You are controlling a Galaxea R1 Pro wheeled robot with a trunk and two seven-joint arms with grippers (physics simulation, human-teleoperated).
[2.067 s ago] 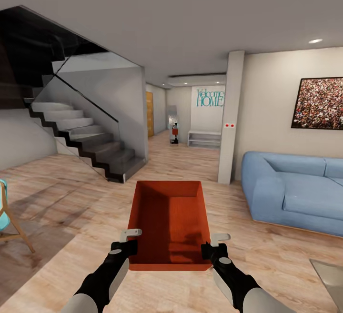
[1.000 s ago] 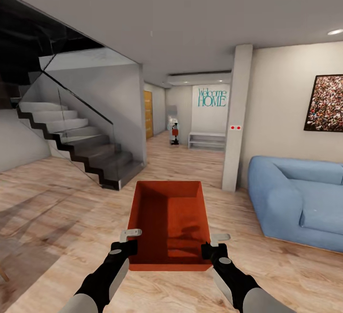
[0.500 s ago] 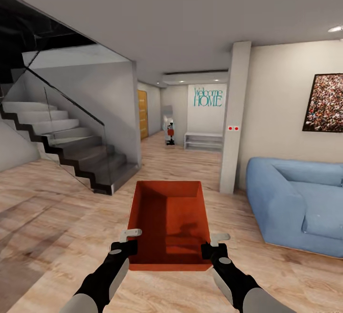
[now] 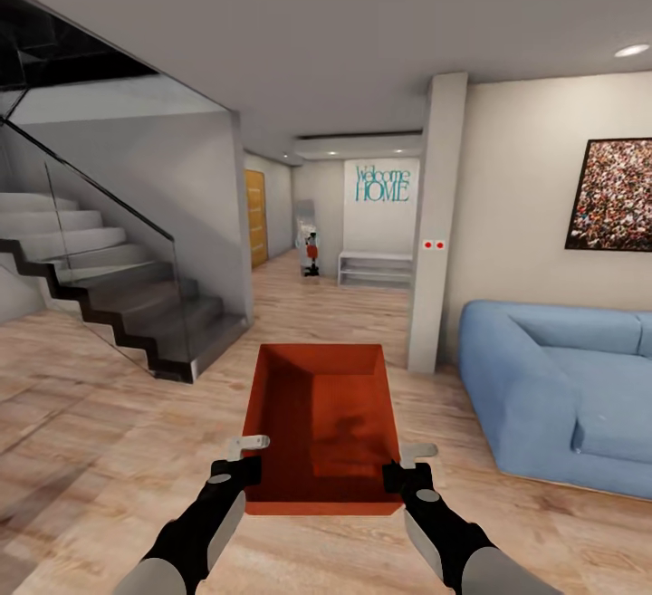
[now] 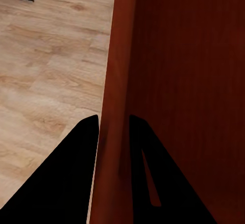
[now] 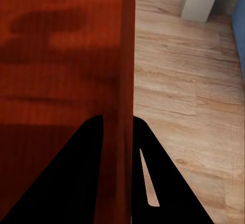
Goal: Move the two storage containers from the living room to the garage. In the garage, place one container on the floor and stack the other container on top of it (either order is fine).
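One red-orange storage container (image 4: 321, 414) hangs in front of me over the living room's light wood-plank floor, open top up and empty. My left gripper (image 4: 244, 455) is shut on its left wall near the close corner, and my right gripper (image 4: 403, 466) is shut on its right wall. In the left wrist view the left gripper (image 5: 113, 119) has one dark finger on each side of the container's thin wall (image 5: 117, 70). The right wrist view has the right gripper (image 6: 117, 117) straddling the other wall (image 6: 125, 55) the same way.
A dark staircase with a glass rail (image 4: 118, 296) rises at the left. A pale pillar (image 4: 435, 224) and a blue sofa (image 4: 561, 396) stand at the right. Between them a hallway runs toward a "Welcome HOME" wall (image 4: 380, 183), a white bench (image 4: 374, 269) and an orange door (image 4: 256, 217).
The whole view has shifted: the staircase slid left and the hallway drew nearer, so the camera moved. The container and both grippers keep the same place in the view.
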